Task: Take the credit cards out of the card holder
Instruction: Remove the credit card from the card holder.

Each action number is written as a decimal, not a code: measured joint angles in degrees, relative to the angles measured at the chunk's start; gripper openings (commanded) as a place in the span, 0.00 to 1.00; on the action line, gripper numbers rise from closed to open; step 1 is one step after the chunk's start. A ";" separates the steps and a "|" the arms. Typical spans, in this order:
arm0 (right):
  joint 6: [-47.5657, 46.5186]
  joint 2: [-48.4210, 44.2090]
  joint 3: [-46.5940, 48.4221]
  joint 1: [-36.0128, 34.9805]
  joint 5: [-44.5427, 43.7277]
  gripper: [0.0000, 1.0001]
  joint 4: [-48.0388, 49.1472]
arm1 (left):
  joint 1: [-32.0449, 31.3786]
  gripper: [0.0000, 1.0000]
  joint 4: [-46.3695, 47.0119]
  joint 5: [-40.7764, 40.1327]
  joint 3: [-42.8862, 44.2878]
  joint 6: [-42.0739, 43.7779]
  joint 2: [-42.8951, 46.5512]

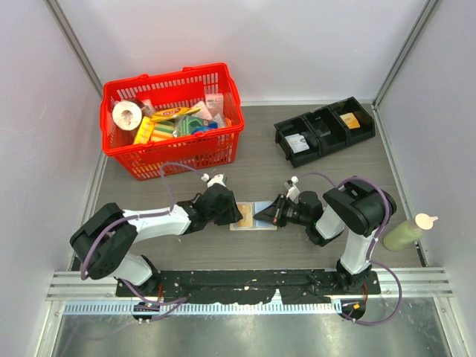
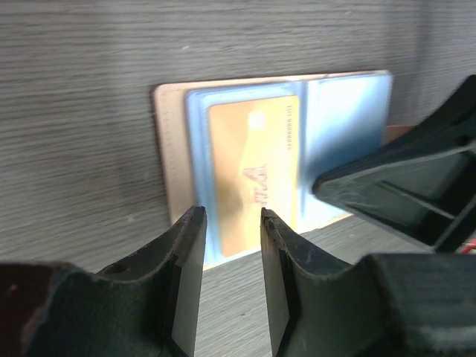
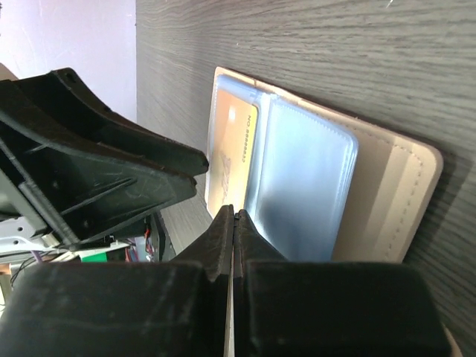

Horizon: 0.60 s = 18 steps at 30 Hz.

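The card holder (image 1: 253, 216) lies open and flat on the tabletop at the centre of the top view, between the two arms' tips. In the left wrist view its tan cover shows along the left edge, with one yellow-orange credit card (image 2: 253, 171) in a pale blue sleeve (image 2: 346, 134).

The left end effector (image 2: 230, 216) is partly open and holds nothing. Its two fingers stand on either side of the card's near end, at the bottom centre of that view. The right end effector (image 3: 234, 216) is fully shut, tips pressed together at the near edge of the sleeves. I cannot tell whether a sleeve edge is caught between them.

The step in hand looks like getting a grip on the card's end and sliding it out. To do it well:
- Keep the holder pinned with the right tips so it cannot slide along with the card.
- Bring the left fingers low, catching the card alone and not the sleeve.
- Pull straight along the card's long side, flat to the tabletop, so it does not bend or jam.

Whether the card's end sticks out past the sleeve is unclear.

Counted:
- one card holder
- one card seen
- two sleeves seen
- one red basket (image 1: 171, 152), upper left of the top view
- one black tray (image 1: 323, 141) of three parts, upper right
- one green bottle (image 1: 401, 234), at the right edge
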<state>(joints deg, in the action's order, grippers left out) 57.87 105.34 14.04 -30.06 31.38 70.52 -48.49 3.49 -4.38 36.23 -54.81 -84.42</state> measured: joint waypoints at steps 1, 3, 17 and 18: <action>0.02 -0.28 -0.22 0.15 0.22 0.01 -0.02 | 0.00 0.39 -1.03 -0.50 0.00 0.35 0.26; 0.22 -0.87 -0.55 0.20 0.57 0.01 0.00 | 0.02 0.39 -3.19 -1.42 0.00 1.33 0.42; -0.90 -4.59 0.92 0.20 0.04 0.43 -7.02 | 0.13 0.18 -6.75 -2.10 1.92 3.41 -1.05; -1.51 -5.46 1.31 0.20 -0.28 0.43 -8.50 | 0.13 0.17 -6.86 -2.12 2.01 3.50 -1.11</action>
<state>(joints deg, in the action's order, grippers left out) 56.36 99.88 15.35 -29.87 31.09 62.02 -48.36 -3.38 -6.50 38.24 -51.31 -85.54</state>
